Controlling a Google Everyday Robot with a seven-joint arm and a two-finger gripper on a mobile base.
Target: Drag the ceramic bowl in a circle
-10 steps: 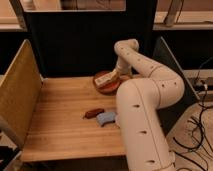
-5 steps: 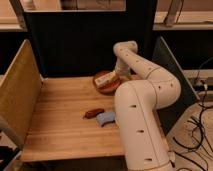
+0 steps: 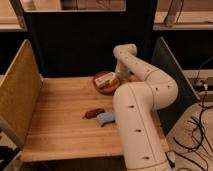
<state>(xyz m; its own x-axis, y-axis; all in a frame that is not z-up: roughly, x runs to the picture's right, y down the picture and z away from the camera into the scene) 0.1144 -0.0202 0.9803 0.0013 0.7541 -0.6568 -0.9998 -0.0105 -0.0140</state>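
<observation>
**Arm bent over, reaching down**

The white arm [image 3: 137, 120] rises from the bottom right, bends at a joint, and goes back and left. At the top it curls over and points down. The gripper [image 3: 114, 79] sits low at its end, near the middle of the view.

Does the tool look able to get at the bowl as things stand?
Likely yes: the tool hangs right at the bowl, over its right side, with nothing visible between them.
</observation>
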